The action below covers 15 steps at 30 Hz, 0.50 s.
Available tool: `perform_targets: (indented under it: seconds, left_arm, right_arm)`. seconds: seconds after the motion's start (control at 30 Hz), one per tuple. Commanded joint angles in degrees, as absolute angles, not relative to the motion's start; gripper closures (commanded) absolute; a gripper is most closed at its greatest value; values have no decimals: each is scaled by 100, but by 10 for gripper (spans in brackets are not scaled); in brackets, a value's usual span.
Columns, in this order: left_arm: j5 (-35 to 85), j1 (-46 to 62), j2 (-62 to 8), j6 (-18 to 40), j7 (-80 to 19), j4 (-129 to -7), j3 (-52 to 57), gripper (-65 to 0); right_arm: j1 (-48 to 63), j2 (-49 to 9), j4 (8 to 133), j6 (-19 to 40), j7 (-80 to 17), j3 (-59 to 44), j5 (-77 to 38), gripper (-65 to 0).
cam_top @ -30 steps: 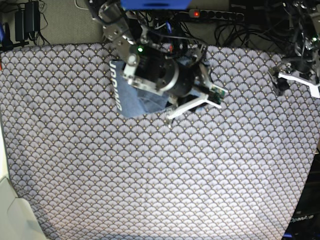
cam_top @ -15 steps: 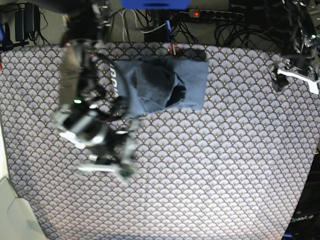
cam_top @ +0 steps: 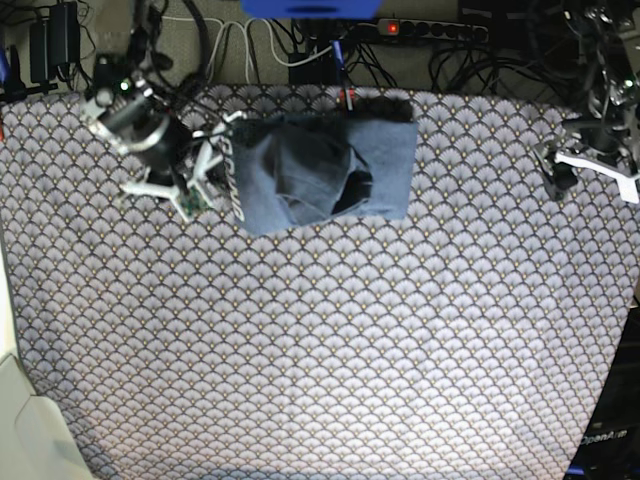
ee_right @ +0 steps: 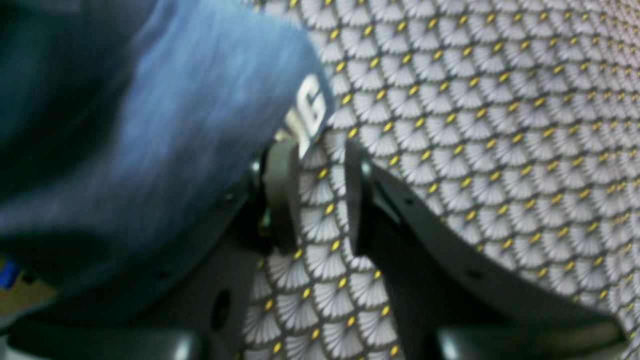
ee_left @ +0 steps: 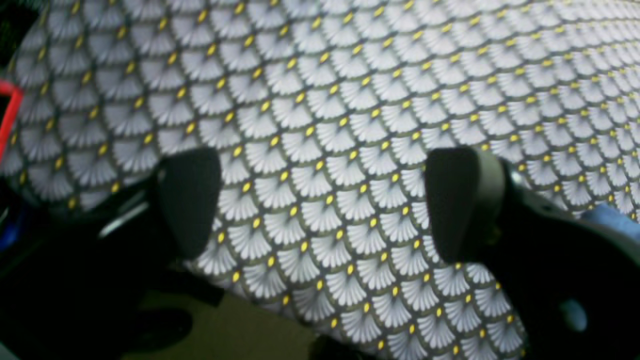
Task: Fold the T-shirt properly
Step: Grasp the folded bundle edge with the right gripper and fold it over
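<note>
We see the right gripper swung back up from 7 o'clock, jaws narrowly parted, empty beside the T-shirt; shirt unmoved, long axis 3-to-9. Left gripper wide.

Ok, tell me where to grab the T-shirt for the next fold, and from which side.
Probably the T-shirt's lettered edge, at the left of the base view, coming in from that side. That hem lies flat and straight, and the part-open right gripper already sits beside it. The middle is bunched into a raised hump, a poor grip. The left gripper is far off, over the table cover.
</note>
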<state>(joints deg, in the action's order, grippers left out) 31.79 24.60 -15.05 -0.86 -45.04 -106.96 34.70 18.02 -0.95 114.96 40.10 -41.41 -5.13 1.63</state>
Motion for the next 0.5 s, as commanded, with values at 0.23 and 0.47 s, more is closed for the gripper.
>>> perform_targets:
  seconds: [0.23,0.47]
  left_arm:
    - [3196,2422,-1569,-84,-4409,-10782,3503,-633]
    - [3204,2448,-1569,-84,-4409,-10800,3503,-633]
  right_arm:
    - [2211,84,11600,4000,-3793,-13,92,-166]
    - [2220,391,11565,4000,-3829,910,110,-165]
